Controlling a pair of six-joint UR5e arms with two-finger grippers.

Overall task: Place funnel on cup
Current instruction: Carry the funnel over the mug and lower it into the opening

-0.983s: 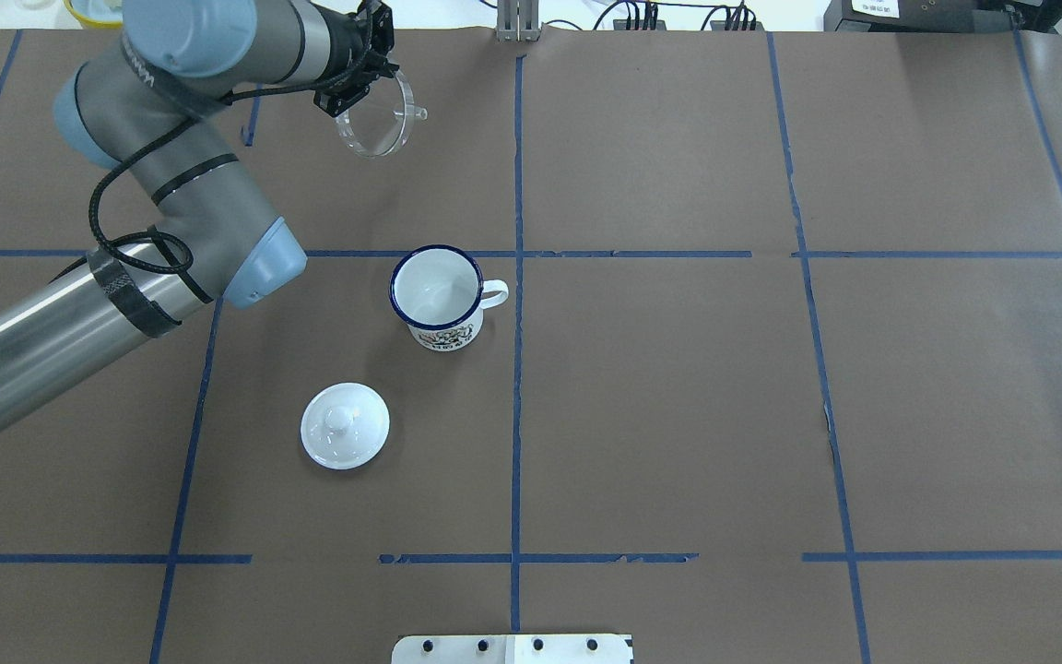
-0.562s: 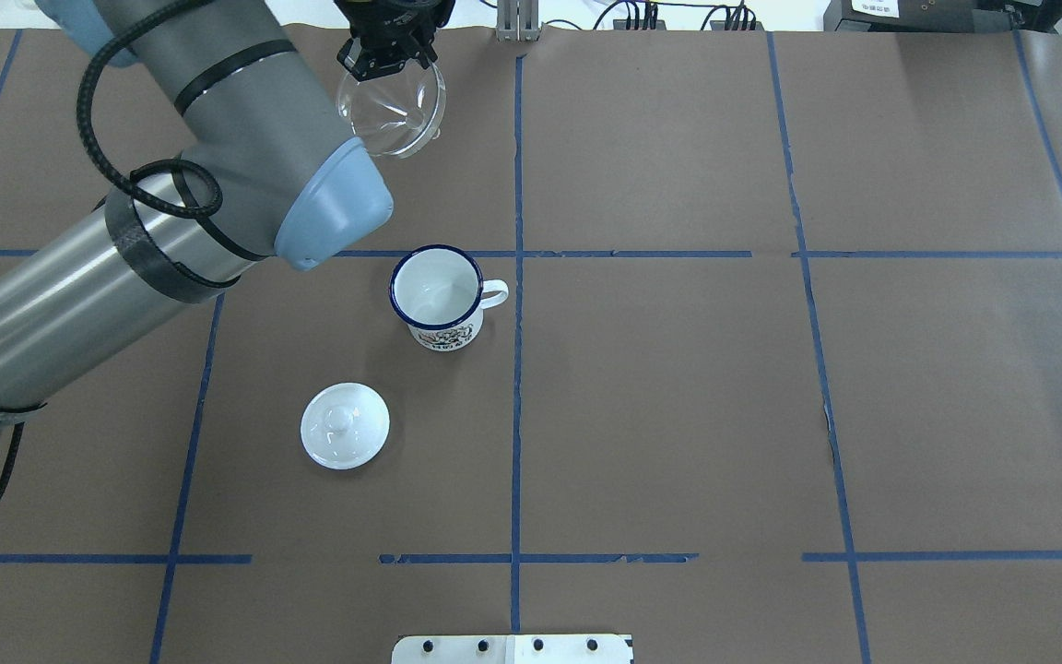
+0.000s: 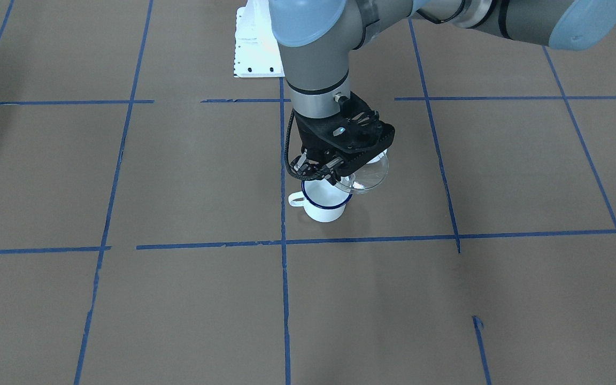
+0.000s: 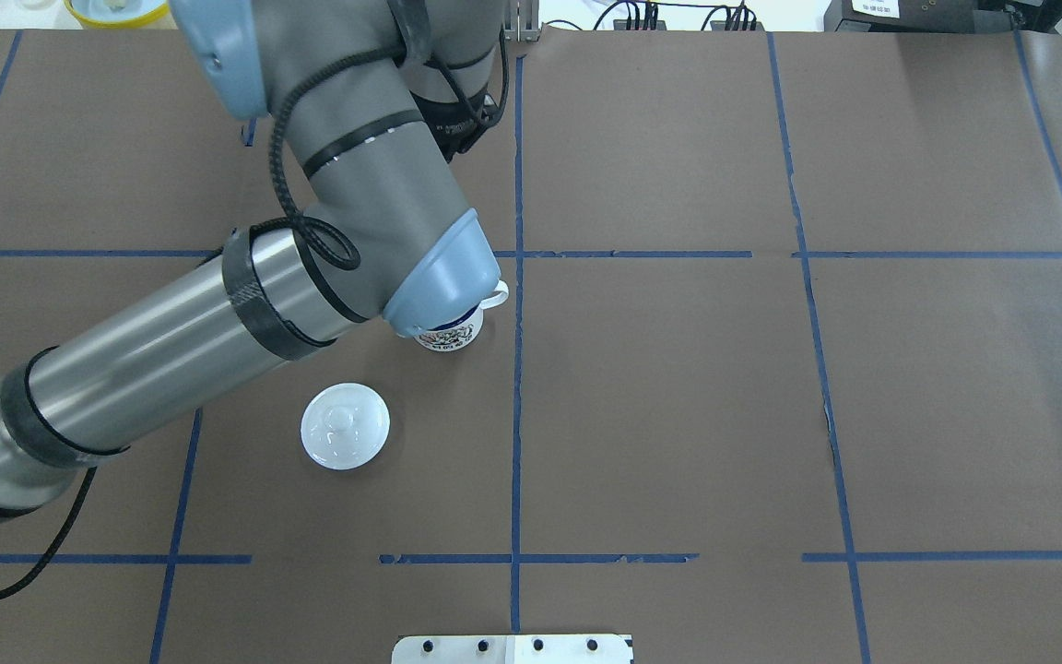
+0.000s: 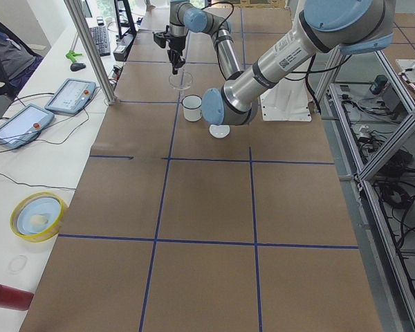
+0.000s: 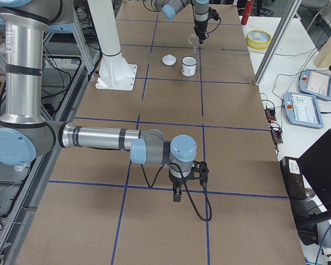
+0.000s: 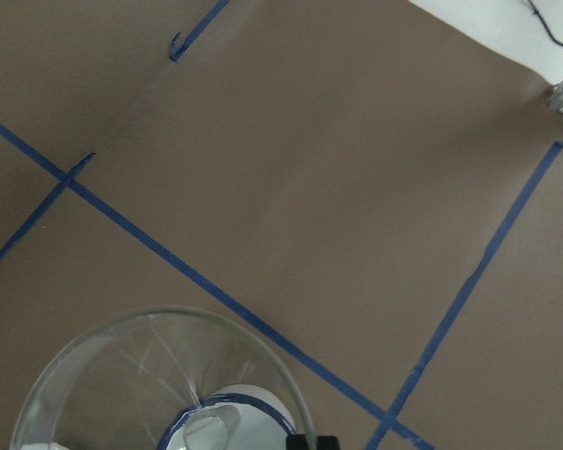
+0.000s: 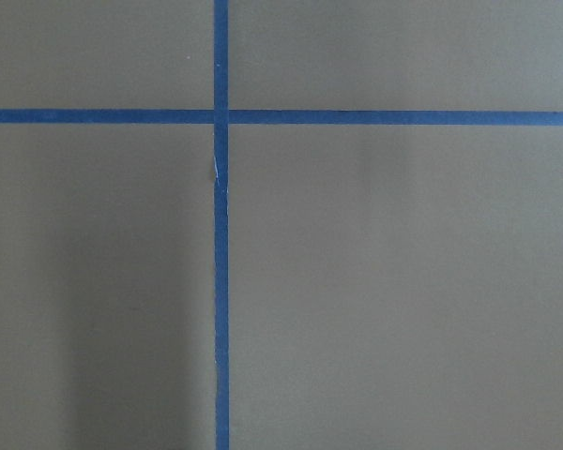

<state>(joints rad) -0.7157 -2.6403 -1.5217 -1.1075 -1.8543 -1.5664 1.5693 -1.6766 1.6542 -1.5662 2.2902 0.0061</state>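
Note:
My left gripper (image 3: 335,172) is shut on the rim of the clear funnel (image 3: 368,172) and holds it tilted just above the white blue-rimmed cup (image 3: 325,207), a little off to the cup's side. In the left wrist view the funnel (image 7: 122,384) fills the lower left, and the cup's rim (image 7: 249,405) shows through it. In the overhead view my left arm hides the funnel and most of the cup (image 4: 450,337). From the left, the funnel (image 5: 180,80) hangs above the cup (image 5: 191,108). My right gripper (image 6: 177,193) points down at bare paper far away; it is open.
A round white lid with a knob (image 4: 345,426) lies on the paper near the cup, on the robot's side. A white mounting plate (image 4: 513,648) sits at the robot's edge. A yellow bowl (image 4: 116,11) stands beyond the far left corner.
My left arm has swung from the far side of the table toward the cup, carrying the funnel. It now covers most of the cup in the overhead view.

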